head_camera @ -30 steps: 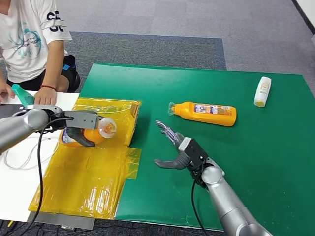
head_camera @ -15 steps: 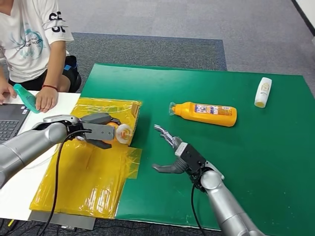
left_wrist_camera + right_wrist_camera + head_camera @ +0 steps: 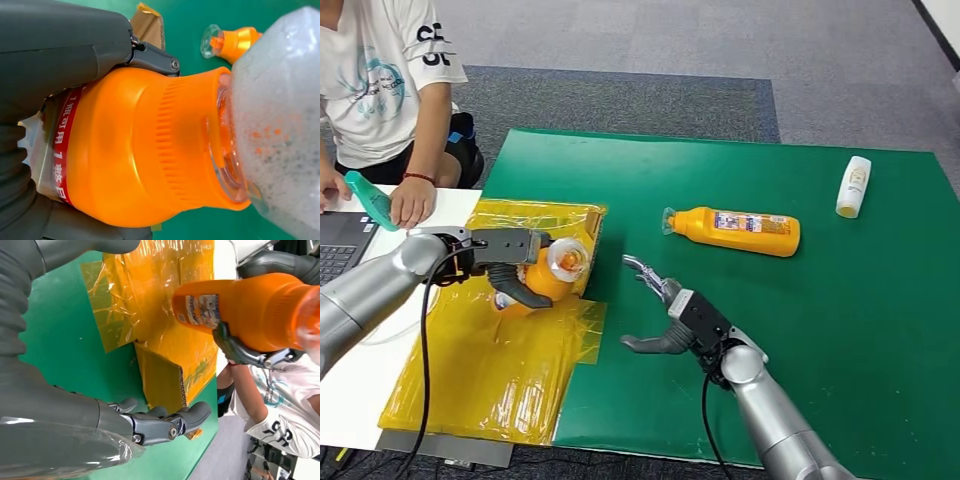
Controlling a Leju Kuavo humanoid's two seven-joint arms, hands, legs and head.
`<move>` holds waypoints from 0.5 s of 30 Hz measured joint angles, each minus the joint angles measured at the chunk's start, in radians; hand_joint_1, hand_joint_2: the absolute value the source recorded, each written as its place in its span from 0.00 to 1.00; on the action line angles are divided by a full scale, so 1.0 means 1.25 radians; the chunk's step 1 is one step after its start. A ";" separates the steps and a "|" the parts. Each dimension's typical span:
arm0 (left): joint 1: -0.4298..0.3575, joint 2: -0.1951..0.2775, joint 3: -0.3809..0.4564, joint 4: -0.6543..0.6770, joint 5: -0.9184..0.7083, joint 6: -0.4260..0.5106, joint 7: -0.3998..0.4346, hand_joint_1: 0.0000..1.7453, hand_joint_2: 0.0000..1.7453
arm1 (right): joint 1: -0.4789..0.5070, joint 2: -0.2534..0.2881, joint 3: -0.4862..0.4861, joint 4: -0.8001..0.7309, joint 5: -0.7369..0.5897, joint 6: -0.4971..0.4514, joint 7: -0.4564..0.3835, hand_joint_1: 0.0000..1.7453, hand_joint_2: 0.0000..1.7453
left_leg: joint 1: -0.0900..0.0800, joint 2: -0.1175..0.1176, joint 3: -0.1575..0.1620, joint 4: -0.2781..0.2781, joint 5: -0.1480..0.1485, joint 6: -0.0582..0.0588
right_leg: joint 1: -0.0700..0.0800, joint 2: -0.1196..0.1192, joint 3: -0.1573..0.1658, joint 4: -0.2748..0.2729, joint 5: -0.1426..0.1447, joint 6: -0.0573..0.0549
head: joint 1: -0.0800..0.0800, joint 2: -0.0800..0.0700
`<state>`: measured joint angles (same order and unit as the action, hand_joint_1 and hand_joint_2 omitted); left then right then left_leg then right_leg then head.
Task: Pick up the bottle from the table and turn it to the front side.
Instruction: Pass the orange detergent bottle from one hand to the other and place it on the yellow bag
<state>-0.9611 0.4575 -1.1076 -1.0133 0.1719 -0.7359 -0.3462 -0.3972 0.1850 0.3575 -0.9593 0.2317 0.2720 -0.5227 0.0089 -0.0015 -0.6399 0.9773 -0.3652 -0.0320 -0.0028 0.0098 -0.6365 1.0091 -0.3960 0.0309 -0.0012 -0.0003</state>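
My left hand [image 3: 505,262] grips an orange bottle [image 3: 540,277] with a clear cap, held off the surface above the yellow plastic sheet [image 3: 493,350], cap pointing toward the green mat. The left wrist view shows the orange bottle [image 3: 151,145] close up, dark fingers [image 3: 151,52] wrapped round its body. My right hand [image 3: 669,312] hovers open over the green mat [image 3: 788,300], fingers spread, a short way right of the held bottle. The right wrist view shows the held bottle [image 3: 241,310] and the left hand's fingers [image 3: 249,352] under it. A second orange bottle [image 3: 735,231] lies on its side further back on the mat.
A small white bottle [image 3: 853,186] lies near the mat's far right. A person [image 3: 388,90] sits at the far left, holding a teal object [image 3: 369,198]. A laptop [image 3: 339,245] and white cable lie on the white table [image 3: 343,390]. A cardboard piece [image 3: 595,235] stands at the sheet's edge.
My left hand has carried the orange bottle rightward from the sheet's left part to its right edge. My right hand has drifted slightly left, staying open.
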 joint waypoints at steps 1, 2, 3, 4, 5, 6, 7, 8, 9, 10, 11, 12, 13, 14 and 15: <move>-0.004 0.003 -0.001 0.000 0.019 -0.016 0.002 1.00 1.00 | -0.002 0.001 0.002 0.002 -0.002 0.002 0.000 0.00 1.00 | 0.000 0.000 0.000 0.000 0.000 0.000 | 0.000 0.000 0.000 0.000 0.000 0.000 | 0.000 0.000; -0.009 0.006 -0.003 0.000 0.043 -0.035 0.007 1.00 1.00 | -0.004 0.002 0.005 0.004 -0.005 0.004 -0.001 0.00 1.00 | 0.000 0.000 0.000 0.000 0.000 0.000 | 0.000 0.000 0.000 0.000 0.000 0.000 | 0.000 0.000; -0.016 0.009 -0.007 0.000 0.069 -0.055 0.013 1.00 1.00 | -0.007 0.004 0.008 0.007 -0.008 0.006 -0.001 0.00 1.00 | 0.000 0.000 0.000 0.000 0.000 0.000 | 0.000 0.000 0.000 0.000 0.000 0.000 | 0.000 0.000; -0.024 0.012 -0.011 0.000 0.093 -0.072 0.020 1.00 1.00 | -0.010 0.005 0.011 0.011 -0.011 0.007 -0.001 0.00 1.00 | 0.000 0.000 -0.001 0.000 0.000 0.000 | 0.000 0.000 0.000 0.000 0.000 0.000 | 0.000 0.000; -0.033 0.015 -0.016 0.000 0.115 -0.086 0.029 1.00 1.00 | -0.014 0.007 0.014 0.015 -0.014 0.007 -0.001 0.00 1.00 | 0.000 0.000 -0.001 0.000 0.000 0.000 | 0.000 0.000 0.000 0.000 0.000 0.000 | 0.000 0.000; -0.042 0.018 -0.022 0.001 0.132 -0.094 0.036 1.00 1.00 | -0.018 0.009 0.017 0.019 -0.017 0.007 -0.001 0.00 1.00 | 0.000 0.000 -0.001 0.000 0.000 0.000 | 0.000 0.000 -0.001 0.000 0.000 0.000 | 0.000 0.000; -0.051 0.020 -0.029 0.002 0.145 -0.097 0.043 1.00 1.00 | -0.022 0.010 0.020 0.023 -0.020 0.007 -0.001 0.00 1.00 | 0.000 0.000 -0.001 0.000 0.000 0.000 | 0.000 0.000 -0.001 0.000 0.000 0.000 | 0.000 0.000; -0.060 0.022 -0.036 0.004 0.154 -0.098 0.049 1.00 1.00 | -0.026 0.011 0.023 0.027 -0.023 0.006 -0.001 0.00 1.00 | 0.000 0.000 -0.001 0.000 0.000 0.000 | 0.000 0.000 -0.001 0.000 0.000 0.000 | 0.000 0.000; -0.069 0.024 -0.046 0.008 0.159 -0.097 0.053 1.00 1.00 | -0.029 0.012 0.027 0.030 -0.025 0.006 -0.002 0.00 1.00 | 0.000 0.000 -0.001 0.000 0.000 0.000 | 0.000 0.000 -0.001 0.000 0.000 0.000 | 0.000 0.000; -0.076 0.025 -0.056 0.013 0.162 -0.096 0.056 1.00 1.00 | -0.031 0.013 0.030 0.034 -0.027 0.005 -0.002 0.00 1.00 | 0.000 0.000 -0.001 0.000 0.000 0.000 | 0.000 0.000 -0.001 0.000 0.000 0.000 | 0.000 0.000; -0.082 0.025 -0.065 0.018 0.162 -0.094 0.057 1.00 1.00 | -0.033 0.013 0.033 0.037 -0.027 0.004 -0.002 0.00 1.00 | 0.000 0.000 -0.001 0.000 0.000 0.000 | 0.000 0.000 -0.001 0.000 0.000 0.000 | 0.000 0.000; -0.087 0.025 -0.074 0.023 0.162 -0.093 0.057 1.00 1.00 | -0.034 0.014 0.035 0.040 -0.028 0.004 -0.002 0.00 1.00 | 0.000 0.000 -0.001 0.000 0.000 0.000 | 0.000 0.000 -0.001 0.000 0.000 0.000 | 0.000 0.000; -0.090 0.025 -0.082 0.028 0.162 -0.092 0.056 1.00 1.00 | -0.035 0.014 0.037 0.043 -0.028 0.003 -0.002 0.00 1.00 | 0.000 0.000 -0.001 0.000 0.000 0.000 | 0.000 0.000 -0.001 0.000 0.000 0.000 | 0.000 0.000; -0.092 0.025 -0.089 0.033 0.163 -0.090 0.054 1.00 1.00 | -0.036 0.015 0.039 0.046 -0.028 0.003 -0.002 0.00 1.00 | 0.000 0.000 -0.001 0.000 0.000 0.000 | 0.000 0.000 -0.001 0.000 0.000 0.000 | 0.000 0.000; -0.093 0.026 -0.096 0.037 0.163 -0.089 0.051 1.00 1.00 | -0.037 0.015 0.040 0.048 -0.028 0.003 -0.002 0.00 1.00 | 0.000 0.000 -0.001 0.000 0.000 0.000 | 0.000 0.000 -0.001 0.000 0.000 0.000 | 0.000 0.000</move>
<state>-1.0770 0.4894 -1.2270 -0.9673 0.3757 -0.8474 -0.2823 -0.4440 0.2035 0.4080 -0.8992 0.1966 0.2756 -0.5249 0.0090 -0.0015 -0.6410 0.9773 -0.3649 -0.0324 -0.0026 0.0098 -0.6375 1.0092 -0.3959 0.0308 -0.0013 -0.0004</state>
